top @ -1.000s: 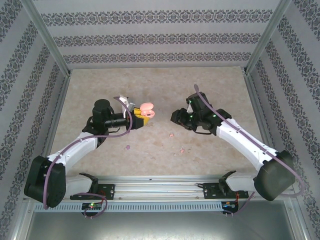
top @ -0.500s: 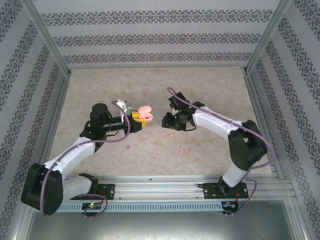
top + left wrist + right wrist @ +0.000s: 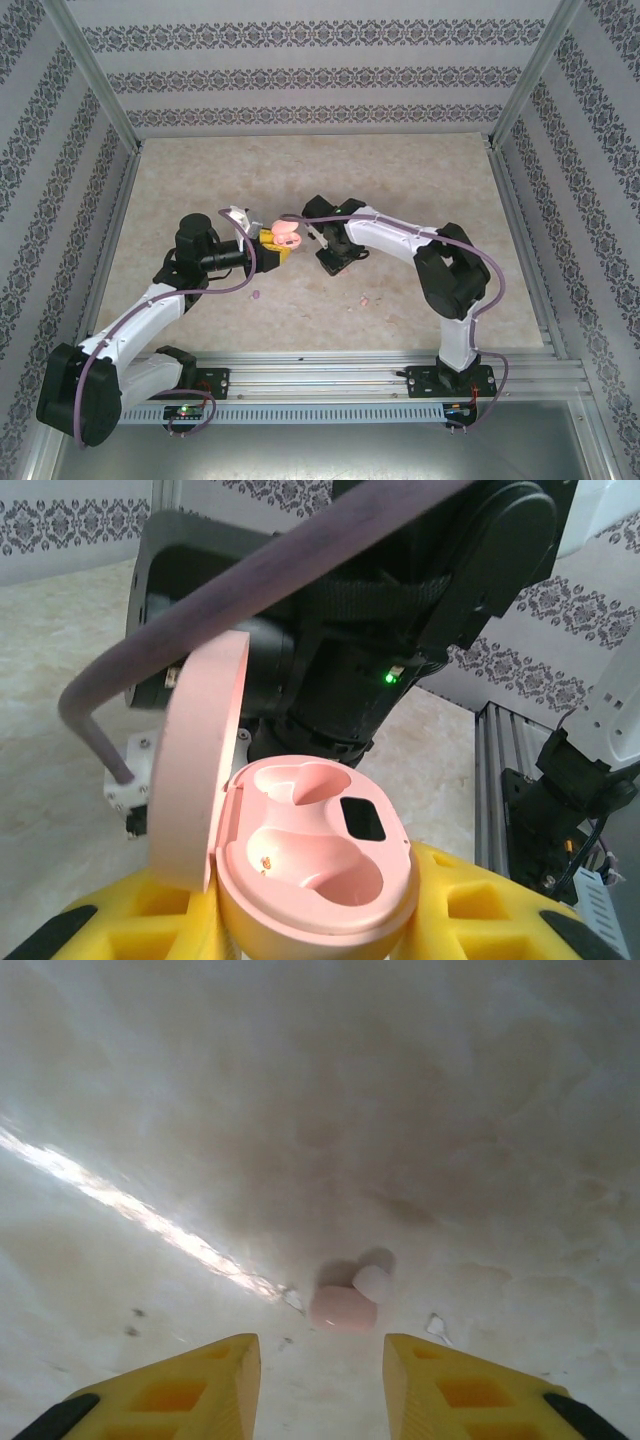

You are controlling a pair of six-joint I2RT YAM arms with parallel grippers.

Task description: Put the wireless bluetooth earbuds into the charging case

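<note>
Grips open pink case (image 3: 312, 865) in left claw (image 3: 270, 243); hovers half-open, empty right claw (image 3: 318, 1352) over earbud (image 3: 342, 1309); next: lower, pinch

Open pale pink charging case (image 3: 315, 875), lid upright, both wells empty; pale pink earbud (image 3: 342, 1310) on tabletop (image 3: 300, 1110).

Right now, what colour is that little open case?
The case is pale pink, clearest in the left wrist view.
</note>
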